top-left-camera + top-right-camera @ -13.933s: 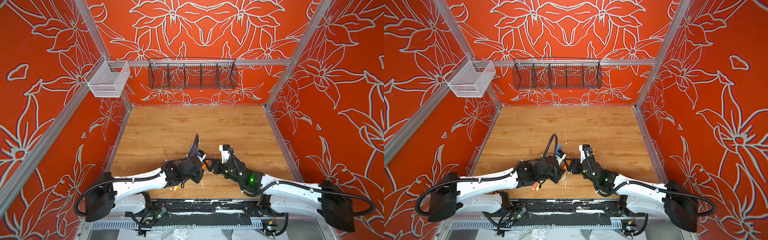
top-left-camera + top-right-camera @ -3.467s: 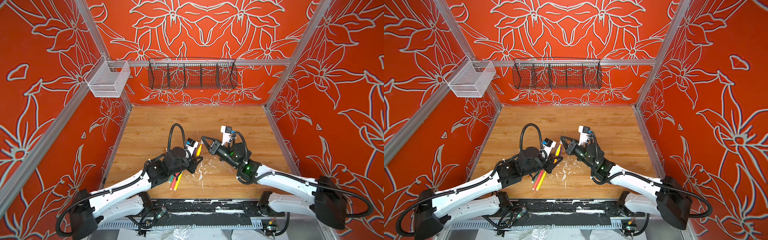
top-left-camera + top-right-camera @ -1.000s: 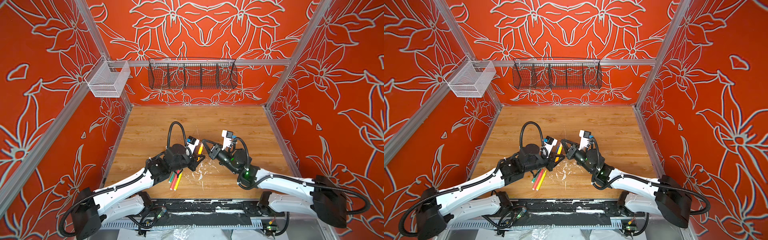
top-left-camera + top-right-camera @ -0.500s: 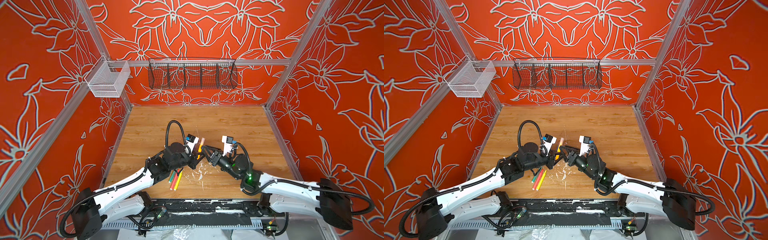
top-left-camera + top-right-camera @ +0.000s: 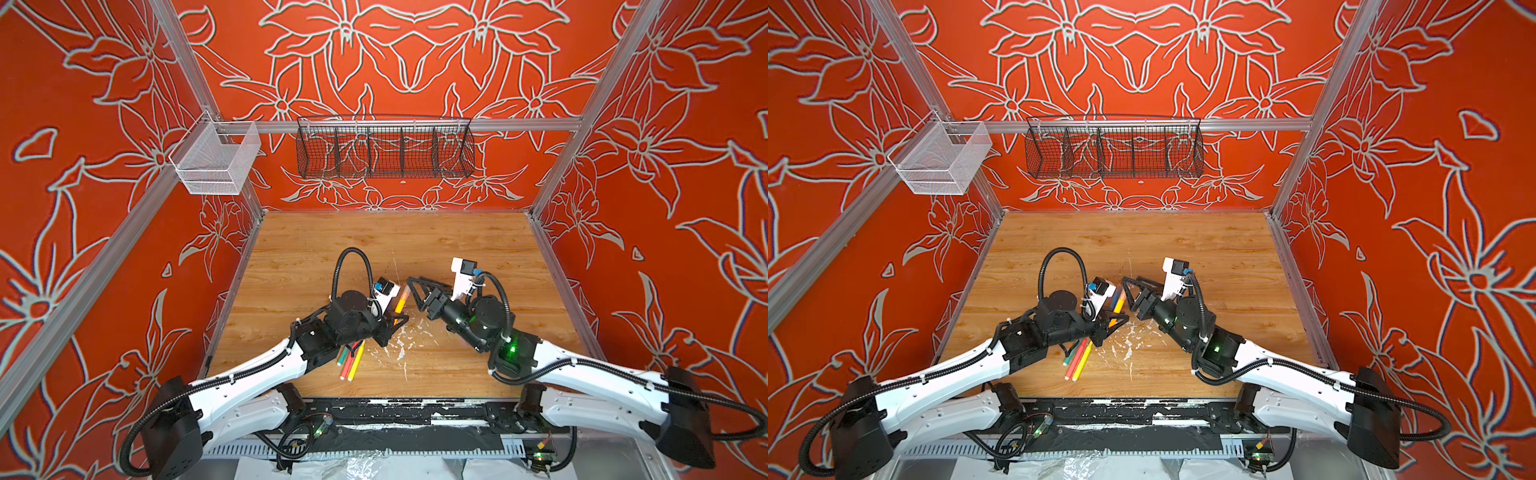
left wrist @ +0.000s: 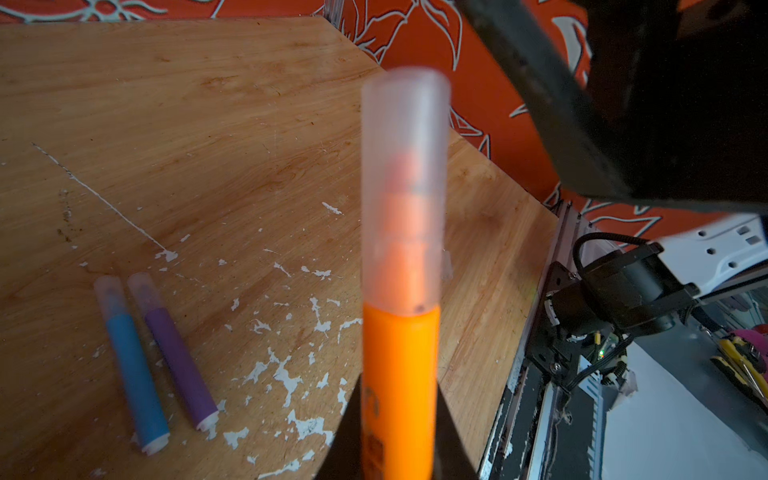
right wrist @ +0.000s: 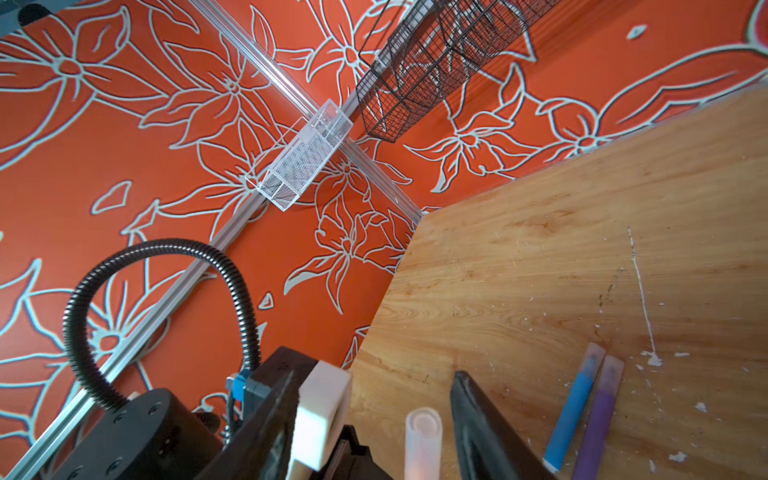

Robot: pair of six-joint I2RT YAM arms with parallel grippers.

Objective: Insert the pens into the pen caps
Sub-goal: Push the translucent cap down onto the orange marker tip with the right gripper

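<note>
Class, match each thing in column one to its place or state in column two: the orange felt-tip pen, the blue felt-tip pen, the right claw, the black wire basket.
Column one:
1. orange felt-tip pen
2. blue felt-tip pen
3. right claw
4. black wire basket

Column two:
A. hanging on the back wall
B. jaws open
C. gripped by the left claw, clear plastic cap on
D. lying on the wooden table beside the purple felt-tip pen

Pairs: 1-C, 2-D, 3-B, 4-A.

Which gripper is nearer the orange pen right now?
Left. The left gripper is shut on the orange pen, gripping its barrel; the right gripper stands open by the clear cap on its tip.
</note>
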